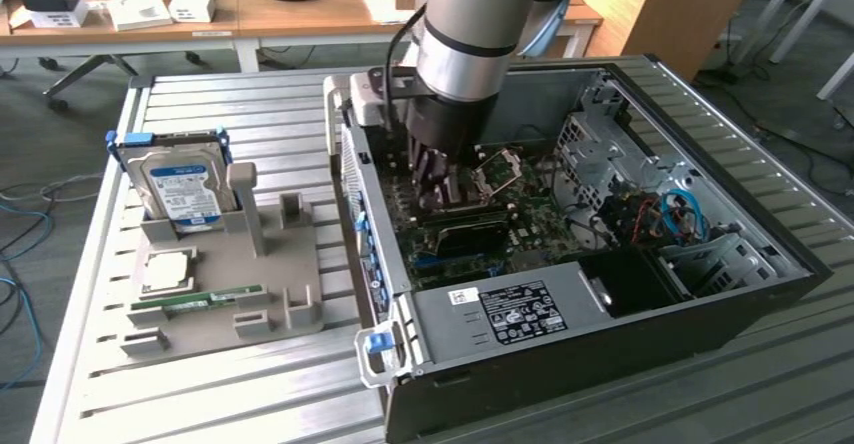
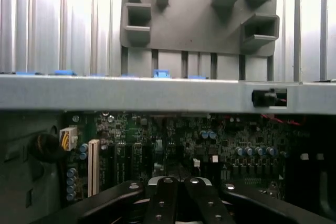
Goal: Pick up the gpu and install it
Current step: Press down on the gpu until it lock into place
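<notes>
Currently the arm's black pincer (image 1: 447, 179) is lowered deep into the open black computer tower case (image 1: 747, 294), directly over the green motherboard (image 1: 461, 229). In the wrist view its dark fingers (image 2: 163, 195) sit drawn together at the middle, yet I cannot tell whether they grip anything. The gpu, a thin dark card, cannot be made out; judging by the arm's position, it may be at or in its slot, so the task looks well advanced, though that is uncertain. On the slatted metal desk (image 1: 174, 384), the grey plastic parts holder (image 1: 267, 264) carries a silver hard drive with a blue label (image 1: 180, 189), a square silver processor (image 1: 167, 272) and a small green RAM stick (image 1: 200, 299). Case walls surround the pincer.
</notes>
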Tool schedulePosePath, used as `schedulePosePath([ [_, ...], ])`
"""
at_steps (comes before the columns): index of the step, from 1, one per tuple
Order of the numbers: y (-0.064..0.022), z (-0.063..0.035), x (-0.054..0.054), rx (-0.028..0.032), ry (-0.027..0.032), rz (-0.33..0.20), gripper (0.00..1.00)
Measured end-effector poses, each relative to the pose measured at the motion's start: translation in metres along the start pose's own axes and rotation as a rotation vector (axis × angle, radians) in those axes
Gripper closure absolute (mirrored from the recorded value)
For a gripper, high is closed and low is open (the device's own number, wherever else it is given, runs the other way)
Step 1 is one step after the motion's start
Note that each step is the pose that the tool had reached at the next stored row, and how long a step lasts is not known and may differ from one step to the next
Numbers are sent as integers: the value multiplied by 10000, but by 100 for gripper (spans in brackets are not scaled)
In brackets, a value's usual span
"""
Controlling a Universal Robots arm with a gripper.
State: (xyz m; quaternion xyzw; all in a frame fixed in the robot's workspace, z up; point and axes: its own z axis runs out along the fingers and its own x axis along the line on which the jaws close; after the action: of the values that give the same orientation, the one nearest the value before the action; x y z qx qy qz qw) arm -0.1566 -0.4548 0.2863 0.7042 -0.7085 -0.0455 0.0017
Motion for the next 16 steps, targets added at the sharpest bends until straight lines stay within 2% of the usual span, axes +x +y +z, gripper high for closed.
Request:
schedulePosePath([
  [8,-255,-17,-2,-5,-87,-77,89],
  [13,-333,-23,-2,-6,-113,-131,89],
  [15,-338,-22,-2,35,-114,-154,89],
  [16,-339,-23,-3,94,-112,-177,89],
])
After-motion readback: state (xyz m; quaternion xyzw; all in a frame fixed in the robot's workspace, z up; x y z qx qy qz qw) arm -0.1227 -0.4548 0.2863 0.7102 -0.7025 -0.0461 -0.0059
